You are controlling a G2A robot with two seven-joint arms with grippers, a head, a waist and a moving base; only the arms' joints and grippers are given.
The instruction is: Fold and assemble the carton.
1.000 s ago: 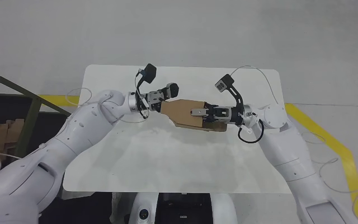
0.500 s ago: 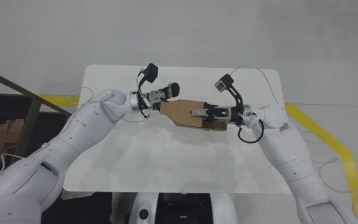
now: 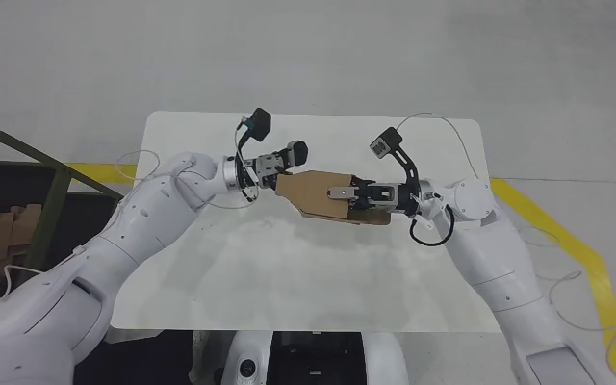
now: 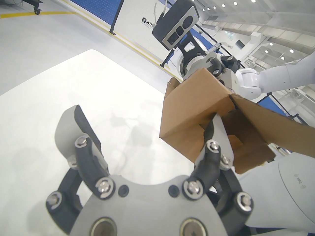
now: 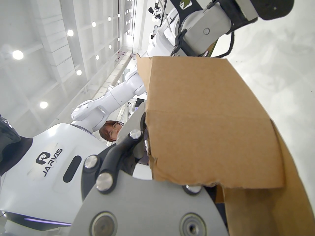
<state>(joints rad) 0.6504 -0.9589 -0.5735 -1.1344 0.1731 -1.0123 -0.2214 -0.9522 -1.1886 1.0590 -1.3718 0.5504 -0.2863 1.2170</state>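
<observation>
The brown carton [image 3: 318, 191] is held above the middle of the white table [image 3: 192, 289], partly folded into a box shape. My right gripper [image 3: 350, 192] is shut on the carton's wall at its right end. In the right wrist view the carton [image 5: 209, 128] covers one side of that gripper [image 5: 147, 128]. My left gripper [image 3: 285, 166] is open at the carton's left end. One of its fingers [image 4: 217, 128] pokes in between the end flaps of the carton [image 4: 194, 104]. The other finger [image 4: 78, 126] stands free over the table.
Yellow floor tape [image 3: 525, 207] runs past the table's sides. A dark green frame [image 3: 38, 183] stands off the left edge. The near half of the table [image 3: 308, 279] is bare white surface.
The left wrist has turned very slightly at the carton's end. The carton and the right gripper keep their place.
</observation>
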